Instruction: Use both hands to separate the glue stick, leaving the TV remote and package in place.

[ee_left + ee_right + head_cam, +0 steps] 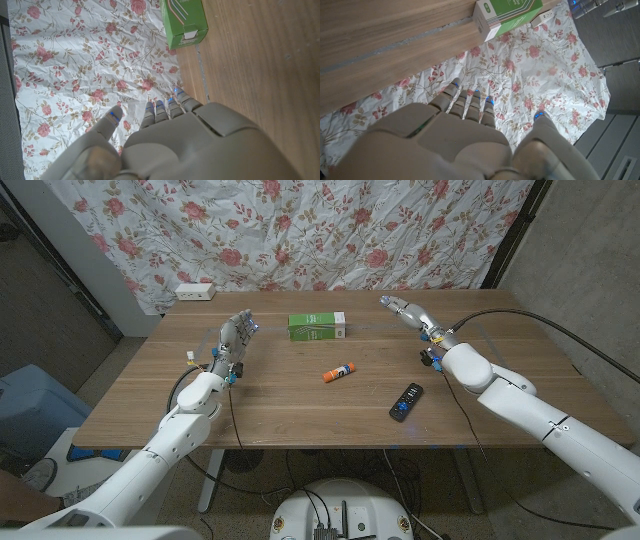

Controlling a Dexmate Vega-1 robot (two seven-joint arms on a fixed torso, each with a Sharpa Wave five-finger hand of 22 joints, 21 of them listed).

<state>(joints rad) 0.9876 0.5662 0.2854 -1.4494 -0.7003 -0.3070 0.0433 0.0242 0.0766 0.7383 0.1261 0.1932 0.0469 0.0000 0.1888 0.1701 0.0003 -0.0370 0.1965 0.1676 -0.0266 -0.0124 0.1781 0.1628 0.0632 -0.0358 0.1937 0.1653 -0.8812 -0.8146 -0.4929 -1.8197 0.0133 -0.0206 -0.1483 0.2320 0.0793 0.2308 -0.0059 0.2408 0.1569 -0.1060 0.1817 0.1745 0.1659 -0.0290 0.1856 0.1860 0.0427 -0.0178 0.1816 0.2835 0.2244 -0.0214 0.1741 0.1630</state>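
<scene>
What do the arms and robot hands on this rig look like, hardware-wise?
Both arms have glossy white rounded shells with black cables running along them and small blue fittings near the wrists. The left robot hand and right robot hand are grey-beige and segmented, with blue lights at the fingertips in the wrist views.

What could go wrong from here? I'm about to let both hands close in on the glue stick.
The glue stick lies on its side between the green package and the TV remote, so a wide sweep may nudge either. It could also roll when touched. Both the left hand and right hand start well away.
</scene>
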